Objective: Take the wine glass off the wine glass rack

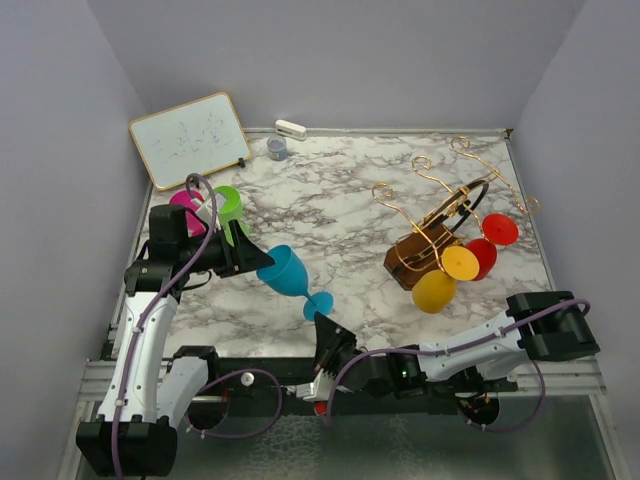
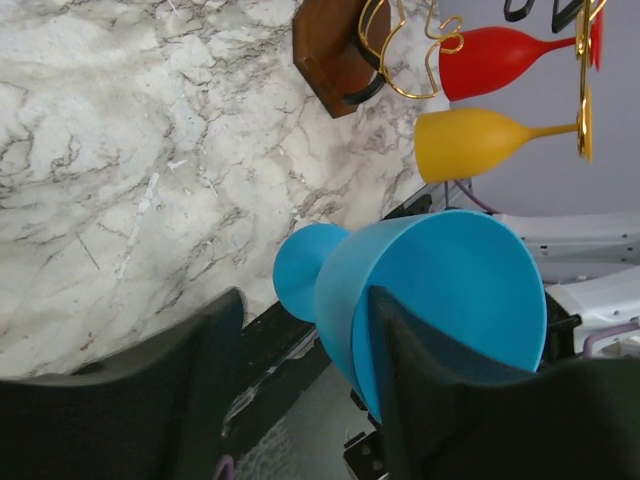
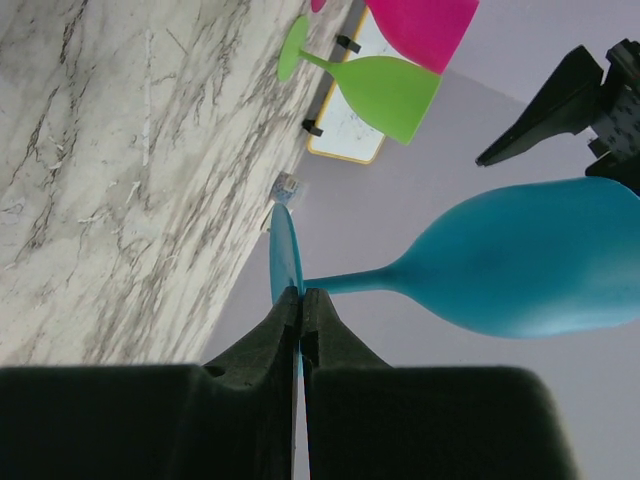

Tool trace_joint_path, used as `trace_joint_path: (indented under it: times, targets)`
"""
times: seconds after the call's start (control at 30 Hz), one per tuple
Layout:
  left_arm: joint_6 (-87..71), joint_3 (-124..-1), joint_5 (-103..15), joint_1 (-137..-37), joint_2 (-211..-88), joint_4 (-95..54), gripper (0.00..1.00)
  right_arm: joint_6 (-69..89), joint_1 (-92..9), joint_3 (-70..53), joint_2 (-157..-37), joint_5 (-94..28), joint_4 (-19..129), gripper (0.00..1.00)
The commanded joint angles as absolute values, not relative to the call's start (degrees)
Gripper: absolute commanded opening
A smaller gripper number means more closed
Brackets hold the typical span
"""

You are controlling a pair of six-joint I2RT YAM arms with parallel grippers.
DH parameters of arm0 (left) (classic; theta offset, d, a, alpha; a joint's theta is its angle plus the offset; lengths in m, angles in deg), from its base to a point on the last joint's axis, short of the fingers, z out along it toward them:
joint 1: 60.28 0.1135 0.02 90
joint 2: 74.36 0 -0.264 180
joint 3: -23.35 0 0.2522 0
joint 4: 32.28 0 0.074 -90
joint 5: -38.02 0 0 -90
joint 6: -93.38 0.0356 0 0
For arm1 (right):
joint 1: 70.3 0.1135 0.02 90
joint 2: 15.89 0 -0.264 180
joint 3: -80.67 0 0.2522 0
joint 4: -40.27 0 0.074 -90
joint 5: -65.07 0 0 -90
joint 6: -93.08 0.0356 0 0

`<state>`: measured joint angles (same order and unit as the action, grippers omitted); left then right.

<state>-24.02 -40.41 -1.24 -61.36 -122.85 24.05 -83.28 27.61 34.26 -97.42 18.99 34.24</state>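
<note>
Between your two hands the blue wine glass lies on its side in the air, already off the wine glass rack, which sits well away on the far side of your right hand with a red glass and a yellow glass hung by their feet in its gold wire. Your right hand is clamped edge-on across the blue glass's foot, and that grip carries it level above the worktop. Your left hand has its fingers apart: one reaches into the mouth of the bowl, the other sits outside with a gap showing to the wall, so I judge it bears no weight. That straddle reads as a handover, with the left hand lined up on the bowl while the right holds the foot. Behind your left hand stand a green glass and a pink glass, near a whiteboard. Its marks are too faint to read, and no label or brand shows.
</note>
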Motion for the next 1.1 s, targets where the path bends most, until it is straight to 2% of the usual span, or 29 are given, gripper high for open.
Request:
trace_joint_path:
  times: [0.0, 0.1, 0.13, 0.17, 0.2, 0.27, 0.33, 0.37, 0.67, 0.83, 0.97, 1.07]
  targets:
    - [-20.94, -39.20, -2.69, -62.16, -123.39, 25.43, 0.34, -85.51, 28.10, 32.45, -98.06, 20.02, 30.19, 0.03]
    - [-20.69, -38.99, -2.81, -62.30, -123.82, 25.42, 0.07, -85.01, 28.10, 32.72, -97.94, 20.36, 30.31, 0.02]
    - [-20.70, -39.08, -3.07, -62.31, -123.85, 25.42, 0.01, -84.77, 28.08, 32.77, -98.05, 20.72, 30.30, 0.03]
    - [-20.77, -39.29, -3.40, -62.37, -123.87, 25.39, 0.00, -84.20, 28.05, 32.76, -98.09, 21.14, 30.53, 0.04]
    - [-20.90, -39.54, -3.94, -62.33, -123.92, 25.37, 0.00, -83.12, 28.10, 32.46, -98.27, 21.80, 31.28, 0.10]
    - [-21.31, -40.40, -5.58, -62.36, -123.97, 25.08, 0.00, -79.99, 28.05, 31.76, -98.48, 22.90, 34.45, 0.34]
    - [-21.67, -42.35, -8.04, -62.31, -124.18, 24.62, 0.00, -76.36, 28.06, 31.01, -98.44, 23.64, 38.68, 0.48]
    - [-21.79, -43.62, -9.64, -62.34, -124.45, 24.42, 0.00, -74.69, 28.08, 30.86, -98.22, 23.82, 40.48, 0.51]
    - [-20.92, -57.12, -25.90, -62.32, -130.99, 21.45, 0.00, -63.43, 28.15, 29.69, -96.35, 21.53, 54.35, 0.53]
    - [-18.86, -63.36, -32.72, -62.87, -138.24, 19.13, 0.00, -62.27, 28.14, 28.78, -97.12, 20.73, 55.62, 0.53]
    - [-15.56, -72.51, -47.12, -68.67, -147.41, 22.53, 0.00, -62.25, 28.14, 28.30, -97.53, 20.23, 55.07, 0.53]
    - [-14.33, -76.80, -53.02, -72.45, -153.30, 22.89, 0.00, -62.15, 28.14, 28.11, -97.98, 20.44, 54.53, 0.52]
